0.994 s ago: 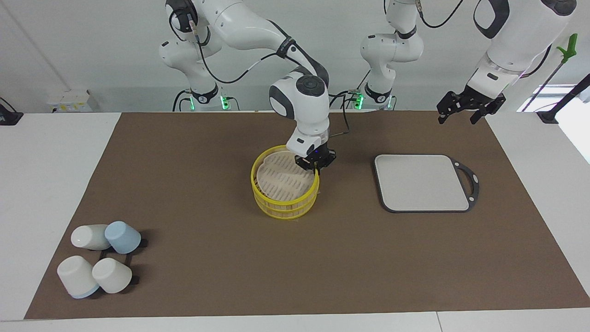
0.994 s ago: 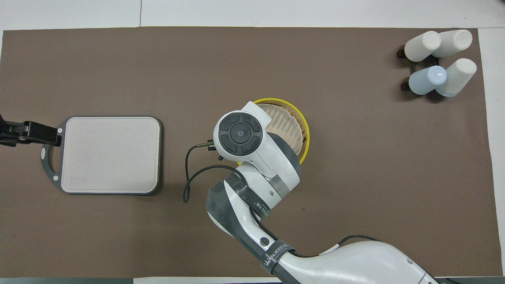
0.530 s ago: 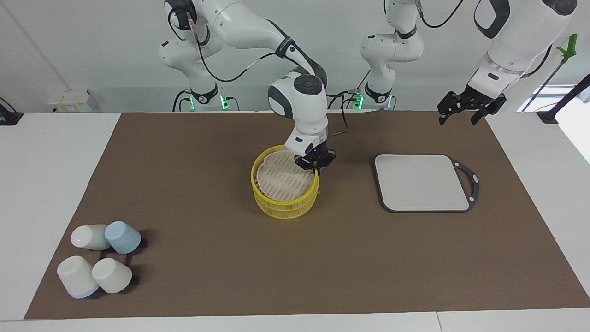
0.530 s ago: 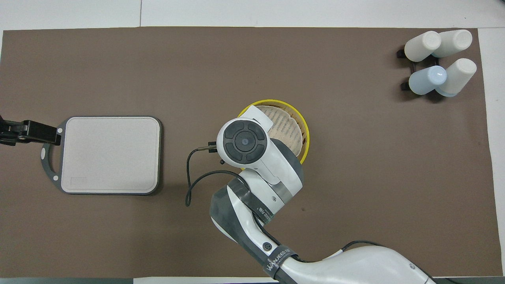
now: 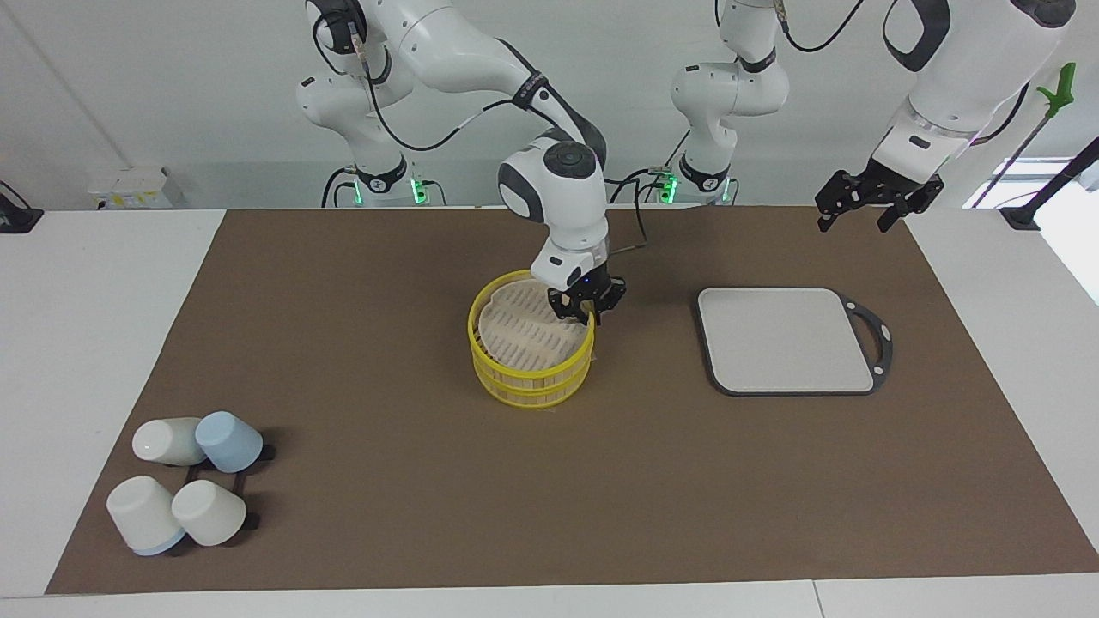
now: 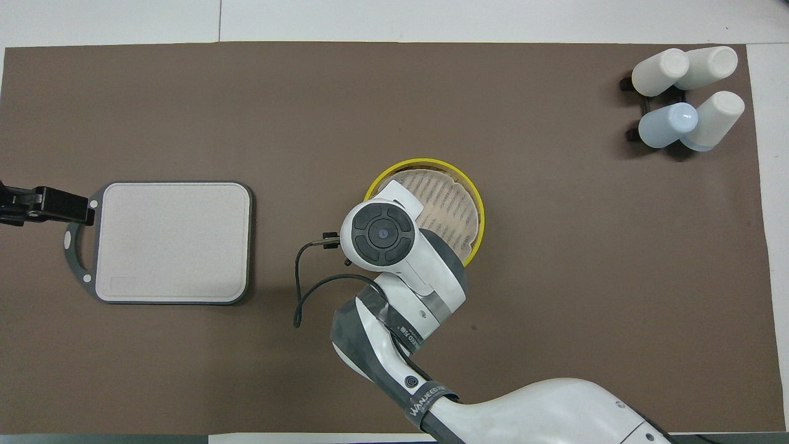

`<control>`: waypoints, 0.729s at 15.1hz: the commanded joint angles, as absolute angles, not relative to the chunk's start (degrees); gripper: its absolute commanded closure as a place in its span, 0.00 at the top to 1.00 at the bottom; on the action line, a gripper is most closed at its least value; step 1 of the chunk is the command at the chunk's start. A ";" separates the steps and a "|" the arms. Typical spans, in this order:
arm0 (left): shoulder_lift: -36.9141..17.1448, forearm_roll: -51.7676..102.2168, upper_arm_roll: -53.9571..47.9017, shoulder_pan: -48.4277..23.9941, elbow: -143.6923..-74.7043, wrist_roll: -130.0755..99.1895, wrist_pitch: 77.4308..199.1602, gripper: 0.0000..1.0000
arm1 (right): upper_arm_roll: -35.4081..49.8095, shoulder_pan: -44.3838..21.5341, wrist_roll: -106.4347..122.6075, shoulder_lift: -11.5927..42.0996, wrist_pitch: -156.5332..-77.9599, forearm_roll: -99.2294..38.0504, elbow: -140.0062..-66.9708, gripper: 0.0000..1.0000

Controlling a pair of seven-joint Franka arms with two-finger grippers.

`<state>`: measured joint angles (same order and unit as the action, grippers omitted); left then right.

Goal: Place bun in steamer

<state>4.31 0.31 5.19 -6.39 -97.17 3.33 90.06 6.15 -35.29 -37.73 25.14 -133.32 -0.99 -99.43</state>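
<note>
Yellow rims are ringing the steamer (image 5: 531, 354), which is sitting on the brown mat (image 5: 386, 343) near the middle of the bench (image 5: 86, 343), its cream slatted top filling the upper rim. The right gripper (image 5: 586, 309) is hanging over the steamer's rim on the side toward the robots and toward the left arm's end of the bench; whether its fingers are open or closed cannot be told, and in the overhead view the arm's own wrist is covering the gripper altogether. The bun is not showing in either view, so where it is lying cannot be told. The left gripper (image 5: 865, 208) is waiting up in the air over the mat's edge at its own end of the bench, its fingers spread apart and holding nothing; in the overhead view it is reaching in just beside the black handle of the grey board (image 5: 786, 339). That board is lying flat on the mat, well apart from the steamer, toward the left arm's end. Four cups (image 5: 185, 481), three white and one blue, are lying tipped on a black rack at the right arm's end, farther from the robots than the steamer.
</note>
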 commanded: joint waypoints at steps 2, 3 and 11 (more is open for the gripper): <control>3.96 -0.70 5.19 -6.15 -96.59 3.69 90.44 1.00 | 6.24 -35.07 -39.11 25.14 -133.86 -1.41 -99.06 1.00; 3.96 -0.70 5.19 -6.15 -96.59 3.69 90.44 1.00 | 6.24 -34.81 -39.02 25.14 -133.25 -1.41 -98.18 1.00; 3.96 -0.70 5.19 -6.15 -96.68 3.60 90.44 1.00 | 5.89 -28.32 -33.51 17.87 -111.31 -0.53 -89.21 1.00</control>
